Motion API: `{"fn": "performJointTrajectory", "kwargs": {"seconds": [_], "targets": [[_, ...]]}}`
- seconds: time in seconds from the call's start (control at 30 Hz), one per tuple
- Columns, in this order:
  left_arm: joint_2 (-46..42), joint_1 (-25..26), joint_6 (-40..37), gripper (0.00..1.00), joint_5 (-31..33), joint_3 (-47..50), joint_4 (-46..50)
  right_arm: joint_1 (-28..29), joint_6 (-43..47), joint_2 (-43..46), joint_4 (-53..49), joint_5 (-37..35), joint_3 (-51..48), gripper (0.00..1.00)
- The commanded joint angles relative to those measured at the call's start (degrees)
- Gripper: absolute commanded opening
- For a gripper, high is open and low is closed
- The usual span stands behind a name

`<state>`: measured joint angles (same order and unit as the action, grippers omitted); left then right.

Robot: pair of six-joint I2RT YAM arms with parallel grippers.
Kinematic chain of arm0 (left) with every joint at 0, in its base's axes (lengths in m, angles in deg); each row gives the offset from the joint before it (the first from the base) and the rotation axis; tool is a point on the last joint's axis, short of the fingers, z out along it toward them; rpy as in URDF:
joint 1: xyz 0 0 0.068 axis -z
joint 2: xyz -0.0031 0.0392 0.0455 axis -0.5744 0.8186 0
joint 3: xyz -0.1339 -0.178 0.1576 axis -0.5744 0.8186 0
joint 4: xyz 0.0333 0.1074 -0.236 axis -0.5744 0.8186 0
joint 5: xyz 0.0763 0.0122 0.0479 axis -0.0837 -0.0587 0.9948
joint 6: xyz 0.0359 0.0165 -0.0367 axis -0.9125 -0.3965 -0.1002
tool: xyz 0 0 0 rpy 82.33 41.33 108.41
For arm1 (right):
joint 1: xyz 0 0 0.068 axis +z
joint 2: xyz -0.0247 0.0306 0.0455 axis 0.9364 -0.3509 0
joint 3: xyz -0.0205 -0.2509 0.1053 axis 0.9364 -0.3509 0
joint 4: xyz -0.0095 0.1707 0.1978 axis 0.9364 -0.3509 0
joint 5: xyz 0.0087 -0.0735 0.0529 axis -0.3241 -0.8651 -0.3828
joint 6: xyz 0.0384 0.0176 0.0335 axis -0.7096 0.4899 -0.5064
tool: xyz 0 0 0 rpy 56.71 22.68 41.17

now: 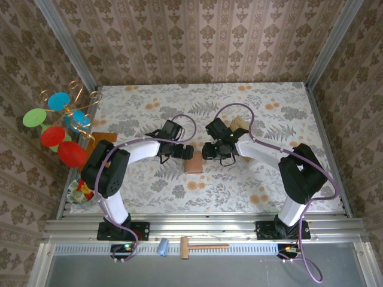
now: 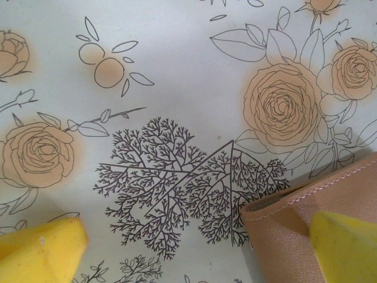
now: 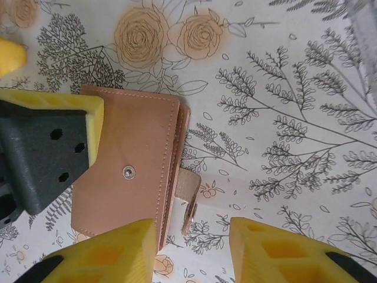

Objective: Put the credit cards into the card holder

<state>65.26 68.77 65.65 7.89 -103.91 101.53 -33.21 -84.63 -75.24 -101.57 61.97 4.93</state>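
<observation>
Trouble can come from the tab (image 3: 188,205): it is thin and floppy, so the right pincer (image 3: 194,254) may slip off it, or grab the whole wallet (image 3: 126,171) edge too, and then the wallet does not open. The right pincer is partly spread with the tab between its fingers (image 3: 112,256), and I judge it is not pinching yet. The left pincer (image 2: 191,250) is spread wide, with one finger on the wallet cover. If it presses too lightly, the wallet may slide. The wallet lies flat and folded in the middle of the table (image 1: 269,179), between both pincers. In the right wrist view its long side runs up and down and its tab side points right. The cards (image 1: 240,122) lie well apart from it.
</observation>
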Motion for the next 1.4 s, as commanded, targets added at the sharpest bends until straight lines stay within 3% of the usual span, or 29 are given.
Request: {"fn": "performJointTrajectory", "kwargs": {"seconds": [0.0, 0.7, 0.87, 1.37], "targets": [[1.5, -1.0, 1.5, 1.0, 1.6, 2.2, 3.2, -0.1, -1.0, -1.6, 0.4, 2.1, 1.5, 0.37], [1.7, -0.9, 1.6, 1.0, 1.5, 2.6, 2.9, -0.1, -0.7, -1.7, 1.0, 2.0, 0.1, 0.12], [1.6, -0.8, 1.5, 1.0, 1.5, 2.7, 3.0, -0.1, -0.7, -1.6, 1.3, 2.6, 0.1, 0.0], [1.5, -0.8, 1.6, 1.0, 1.5, 2.8, 3.1, -0.1, -1.5, -0.7, 4.3, 7.3, -0.3, 0.0]]}}
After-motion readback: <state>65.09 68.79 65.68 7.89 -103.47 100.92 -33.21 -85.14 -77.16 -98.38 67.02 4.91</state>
